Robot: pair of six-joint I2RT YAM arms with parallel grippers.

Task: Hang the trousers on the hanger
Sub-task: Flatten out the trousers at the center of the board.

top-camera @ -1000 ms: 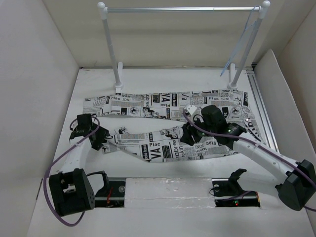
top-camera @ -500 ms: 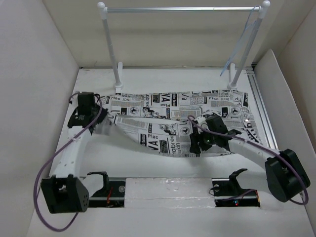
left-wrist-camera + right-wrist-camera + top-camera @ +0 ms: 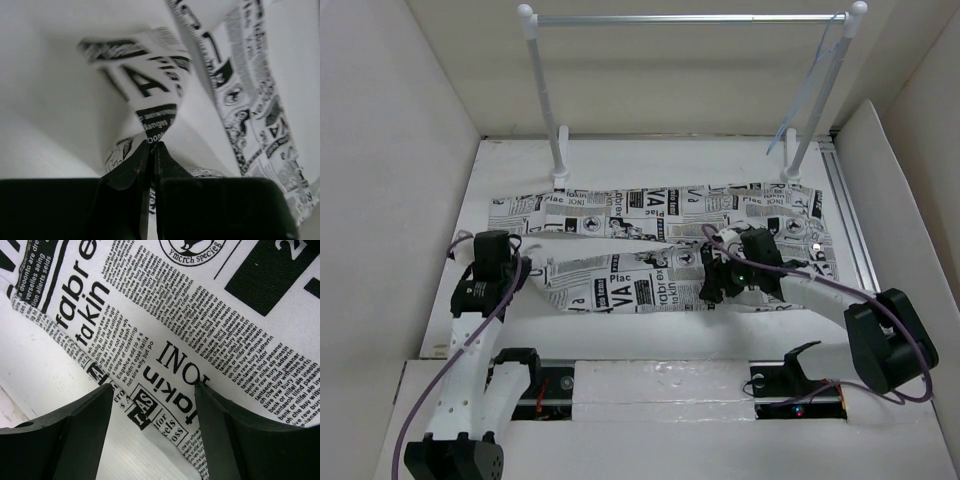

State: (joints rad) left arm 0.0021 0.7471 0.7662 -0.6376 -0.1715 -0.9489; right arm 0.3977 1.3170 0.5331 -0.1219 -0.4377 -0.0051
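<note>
The trousers (image 3: 650,203) lie flat across the table, white with black newsprint lettering. One leg runs along the far side and the other is angled in front of it. My left gripper (image 3: 532,272) is at the left end of the near leg, shut on a pinched fold of the trousers (image 3: 145,85) that rises from its tips (image 3: 151,146). My right gripper (image 3: 712,288) hovers open over the near edge of the trousers (image 3: 200,315), its fingers (image 3: 102,395) straddling the hem. The pale-blue hanger (image 3: 810,90) hangs at the right end of the rack.
A white two-post rack with a metal crossbar (image 3: 690,18) stands at the back of the table. White walls close in the left and right sides. A slanted white panel (image 3: 880,190) stands at the right, and a mounting rail (image 3: 660,385) lies along the near edge.
My left gripper has shut on the end of the near leg and lifted it. My right gripper has opened wider and shifted towards the hem.
</note>
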